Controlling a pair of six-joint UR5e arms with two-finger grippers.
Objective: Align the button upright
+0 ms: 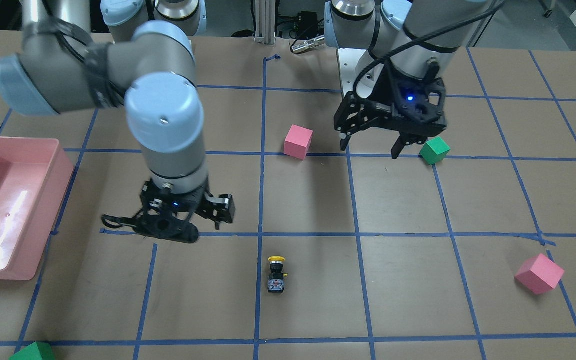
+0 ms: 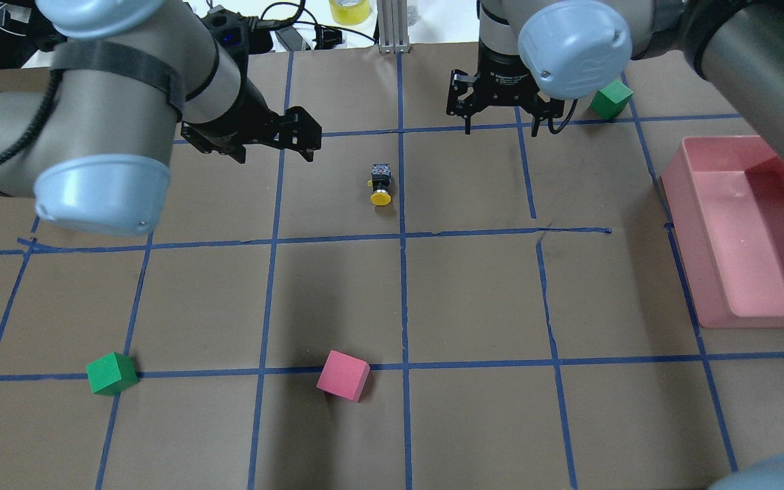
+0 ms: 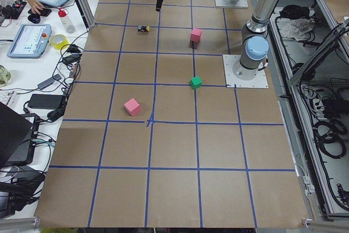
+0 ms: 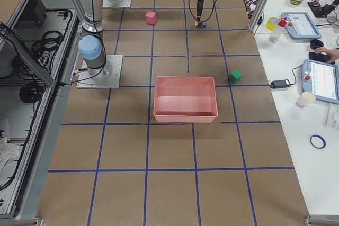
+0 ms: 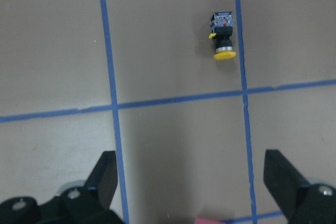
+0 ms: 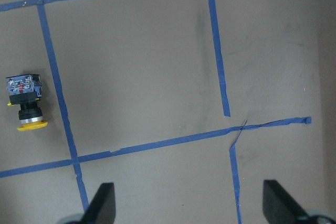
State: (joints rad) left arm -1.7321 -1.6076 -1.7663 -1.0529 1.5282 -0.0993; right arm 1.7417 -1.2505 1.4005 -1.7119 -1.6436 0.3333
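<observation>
The button [image 2: 380,184] lies on its side on the brown table, yellow cap toward the robot and whitish base away. It also shows in the front view [image 1: 276,275], the left wrist view [image 5: 223,38] and the right wrist view [image 6: 25,103]. My left gripper [image 2: 273,153] hangs open and empty above the table, left of the button; in the front view [image 1: 369,150] it is high up. My right gripper [image 2: 501,129] is open and empty, right of the button and a little nearer the robot. Both wrist views show spread fingers [image 5: 102,182] [image 6: 278,203] with nothing between them.
A pink bin [image 2: 705,272] stands at the right. A green cube [image 2: 111,373] and a pink cube [image 2: 343,374] sit near the robot. Another green cube [image 2: 611,99] is at the far right. A second pink cube [image 1: 538,274] lies far left of the robot.
</observation>
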